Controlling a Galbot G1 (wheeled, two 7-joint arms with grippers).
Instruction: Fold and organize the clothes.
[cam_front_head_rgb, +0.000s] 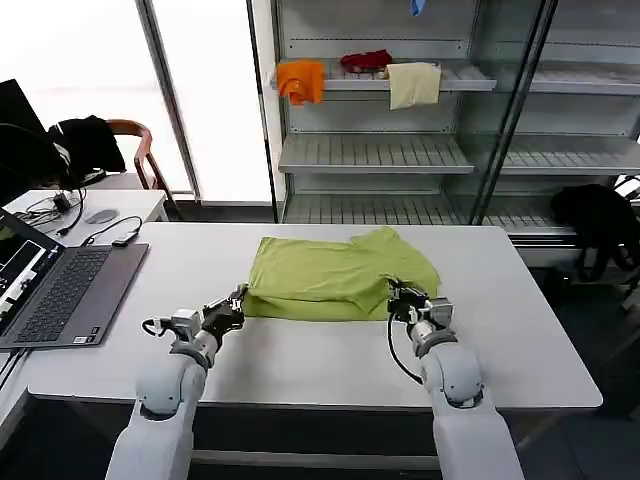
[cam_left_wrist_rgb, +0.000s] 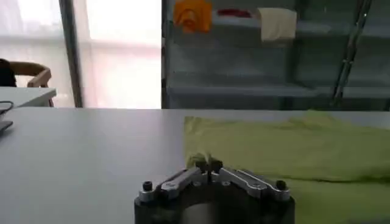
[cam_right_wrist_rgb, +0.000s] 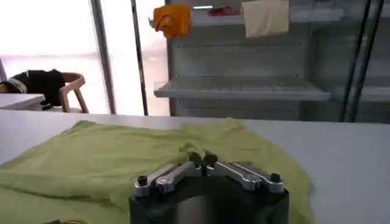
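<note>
Lime cotton T-shirt (cam_front_head_rgb: 335, 275), folded, both end effectors (cam_front_head_rgb: 238, 301) (cam_front_head_rgb: 393, 296) pinching its near edge.

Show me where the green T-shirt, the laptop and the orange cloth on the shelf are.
Green T-shirt (cam_front_head_rgb: 320, 272), head view: middle of the folded fabric on the table.
Laptop (cam_front_head_rgb: 62, 290), head view: its keyboard, at the table's left side.
Orange cloth (cam_front_head_rgb: 301, 80), head view: centre of the cloth hanging from the upper shelf.

You get strong daylight from the windows (cam_front_head_rgb: 215, 90) at eleven o'clock, blown out to white glare. The table (cam_front_head_rgb: 540, 330) is evenly lit, with only soft shadows. Both wrist views are soft, and the far shelves (cam_left_wrist_rgb: 244, 91) are hazy.
</note>
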